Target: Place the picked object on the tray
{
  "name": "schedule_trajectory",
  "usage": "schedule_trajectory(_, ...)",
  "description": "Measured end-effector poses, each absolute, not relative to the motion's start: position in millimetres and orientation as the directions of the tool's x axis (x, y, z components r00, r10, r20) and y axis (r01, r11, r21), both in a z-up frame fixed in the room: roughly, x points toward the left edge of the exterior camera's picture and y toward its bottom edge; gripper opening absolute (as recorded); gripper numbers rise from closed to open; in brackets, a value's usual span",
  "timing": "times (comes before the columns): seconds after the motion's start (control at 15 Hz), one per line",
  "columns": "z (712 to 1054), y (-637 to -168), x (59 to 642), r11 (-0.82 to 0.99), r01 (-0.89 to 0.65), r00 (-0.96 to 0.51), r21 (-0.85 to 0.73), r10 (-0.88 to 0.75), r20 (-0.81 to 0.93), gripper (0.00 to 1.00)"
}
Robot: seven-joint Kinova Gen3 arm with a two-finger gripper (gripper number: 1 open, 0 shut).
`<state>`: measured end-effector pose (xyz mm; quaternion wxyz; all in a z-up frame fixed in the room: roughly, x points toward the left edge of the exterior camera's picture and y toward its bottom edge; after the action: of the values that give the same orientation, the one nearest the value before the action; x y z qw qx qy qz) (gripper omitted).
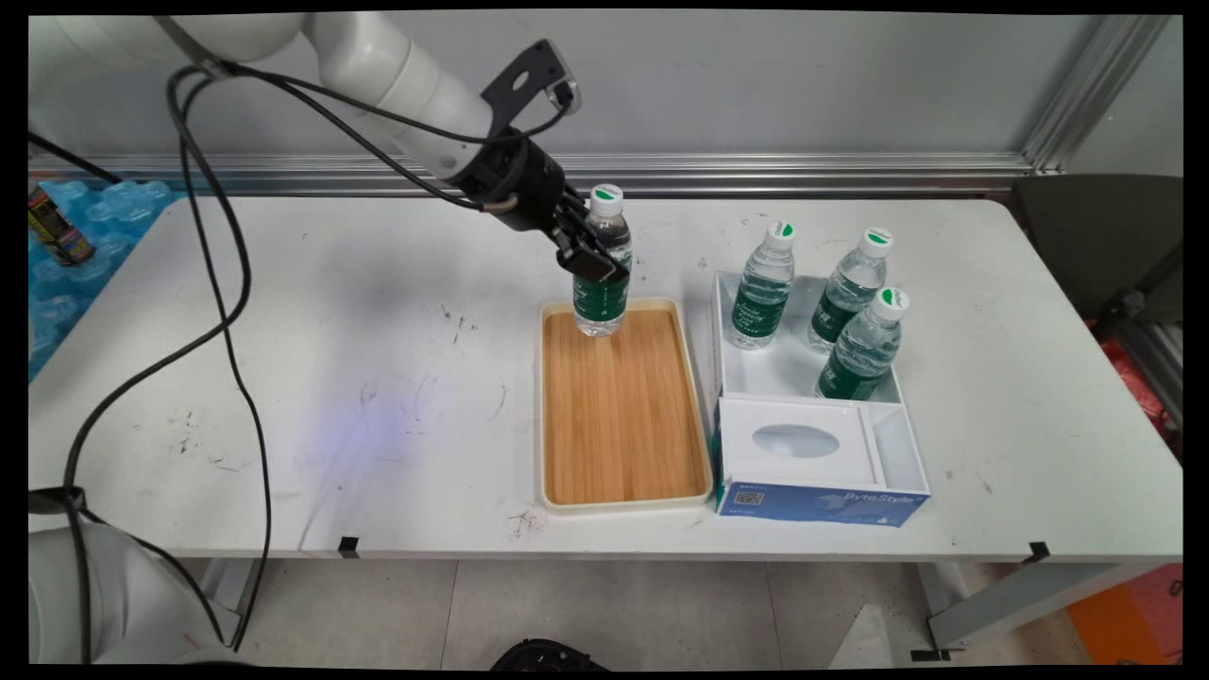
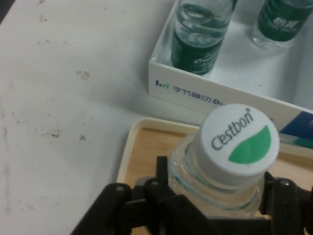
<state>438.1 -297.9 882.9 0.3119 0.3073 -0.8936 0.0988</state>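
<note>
A clear water bottle [image 1: 602, 274] with a green label and white cap is held upright over the far end of the wooden tray [image 1: 623, 416]. My black gripper [image 1: 593, 257] is shut on the bottle's upper body, coming in from the left. In the hand view the Cestbon cap [image 2: 238, 139] sits just above the fingers [image 2: 161, 181], with the tray's rim [image 2: 128, 147] below it. Whether the bottle's base rests on the tray or hangs just above it I cannot tell.
To the tray's right lies a white open box [image 1: 812, 397] with three more bottles [image 1: 761, 288] [image 1: 848, 293] [image 1: 864, 348] at its far end and a blue-sided tissue carton [image 1: 812, 472] at its near end. Black cables hang at the left.
</note>
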Motion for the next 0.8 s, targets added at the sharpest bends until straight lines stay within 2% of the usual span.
schedule_trajectory(0.8, 821.2, -342.1, 418.2, 0.818, -0.575, -0.623, 0.01, -0.445, 0.643, 0.0)
